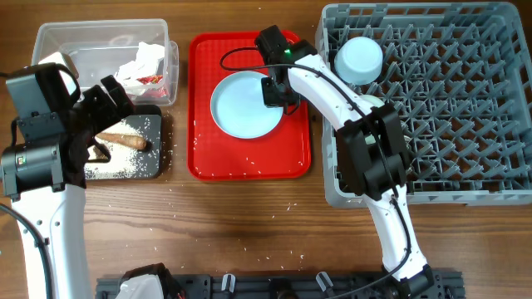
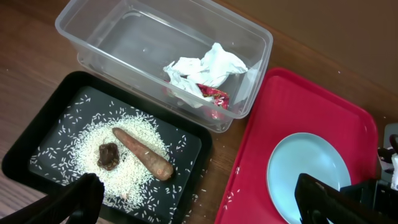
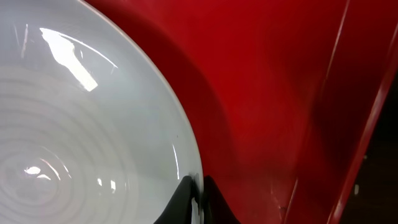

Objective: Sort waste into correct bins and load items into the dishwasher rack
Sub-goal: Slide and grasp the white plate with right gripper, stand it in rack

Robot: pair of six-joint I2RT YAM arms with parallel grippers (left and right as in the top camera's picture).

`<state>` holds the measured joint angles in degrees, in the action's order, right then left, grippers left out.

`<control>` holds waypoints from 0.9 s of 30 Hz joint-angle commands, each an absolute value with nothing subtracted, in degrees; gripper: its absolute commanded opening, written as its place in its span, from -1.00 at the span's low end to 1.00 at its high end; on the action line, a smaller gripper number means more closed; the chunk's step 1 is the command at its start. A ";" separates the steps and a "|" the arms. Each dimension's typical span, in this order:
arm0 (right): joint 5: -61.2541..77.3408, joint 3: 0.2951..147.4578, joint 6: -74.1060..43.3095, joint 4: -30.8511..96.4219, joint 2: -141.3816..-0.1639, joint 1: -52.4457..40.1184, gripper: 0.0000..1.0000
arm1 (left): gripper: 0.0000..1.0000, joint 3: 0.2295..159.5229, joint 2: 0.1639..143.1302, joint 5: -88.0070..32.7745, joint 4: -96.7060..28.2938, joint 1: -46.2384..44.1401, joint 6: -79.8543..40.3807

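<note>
Grey rack (image 1: pixel 449 108) at right, pale blue bowl (image 1: pixel 359 58) in its far left corner. Red tray (image 1: pixel 249 164) at centre carries the plate (image 1: pixel 241 106), right gripper (image 3: pixel 198 194) pinched on its rim. Clear tub (image 2: pixel 124 37) holds napkin (image 2: pixel 208 65) and wrapper (image 2: pixel 214 94). Black tray (image 2: pixel 37 143) holds rice (image 2: pixel 137 127), stick (image 2: pixel 143 154), lump (image 2: pixel 109 155). Left gripper (image 2: pixel 199 208) hangs above, fingers wide apart.

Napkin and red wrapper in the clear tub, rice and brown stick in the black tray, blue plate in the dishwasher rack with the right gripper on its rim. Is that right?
Not quite. The pale blue plate lies on the red serving tray, not in the dishwasher rack, as the overhead view shows. The rest stands.
</note>
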<state>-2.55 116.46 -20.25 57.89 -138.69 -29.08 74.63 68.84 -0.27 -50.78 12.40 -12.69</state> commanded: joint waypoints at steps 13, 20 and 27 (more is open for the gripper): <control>-2.50 115.20 -13.52 61.04 -127.63 -26.22 -0.91 | 1.00 75.44 68.79 0.08 -50.65 12.67 -11.77; -6.87 115.20 -12.16 61.56 -115.96 -20.56 -0.91 | 0.99 75.44 68.79 0.08 -50.65 12.67 -11.77; -50.63 115.18 -12.12 62.39 -104.01 -8.75 -0.91 | 1.00 75.44 68.79 0.08 -50.63 12.67 -11.77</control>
